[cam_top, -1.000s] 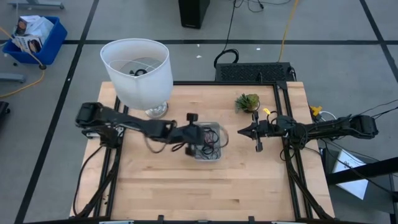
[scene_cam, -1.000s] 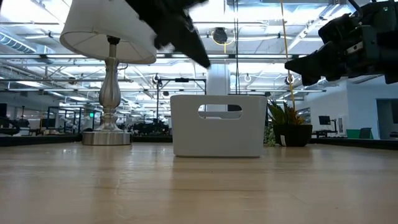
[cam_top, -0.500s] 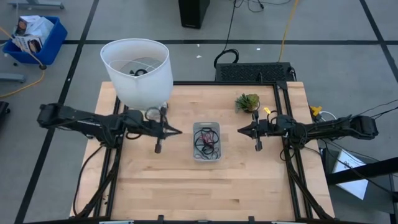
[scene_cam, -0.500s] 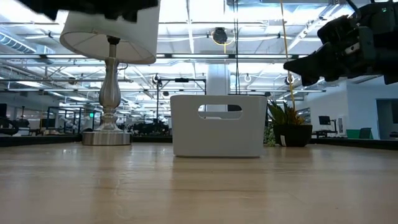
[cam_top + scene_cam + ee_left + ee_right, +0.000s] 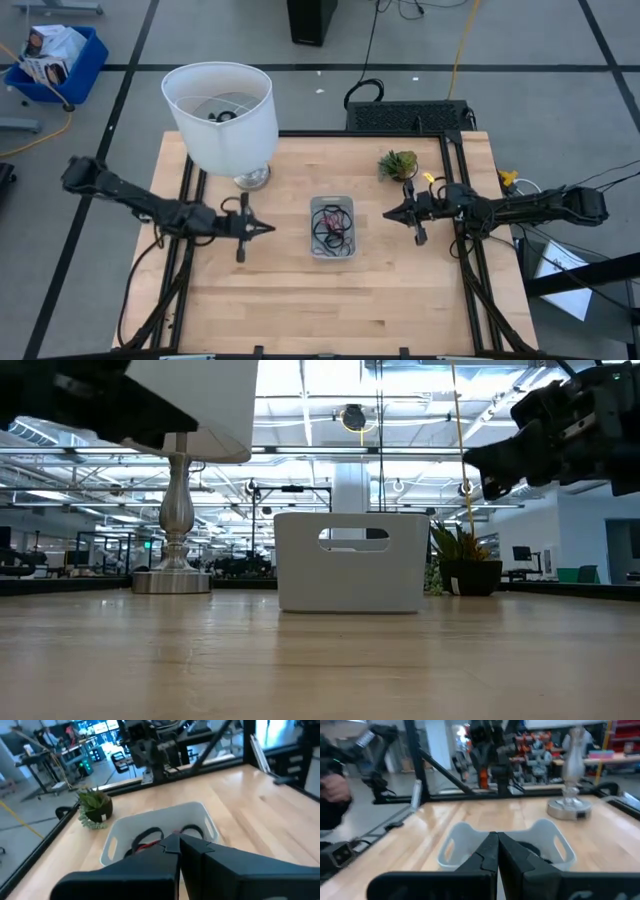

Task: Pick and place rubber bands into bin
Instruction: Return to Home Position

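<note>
Red and black rubber bands (image 5: 331,224) lie inside grey bin (image 5: 332,255) mid-worktop (image 5: 300,300). None visible loose, so task looks done. Left claw (image 5: 269,229) and right claw (image 5: 388,213) flank bin, clear of it, both pressed together, empty.

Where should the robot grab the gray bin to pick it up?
Probably from above, pinching one long wall of the bin at its rim. That wall is thin and upright, so the jaws can fit over it. The end walls also have handle slots.
</note>
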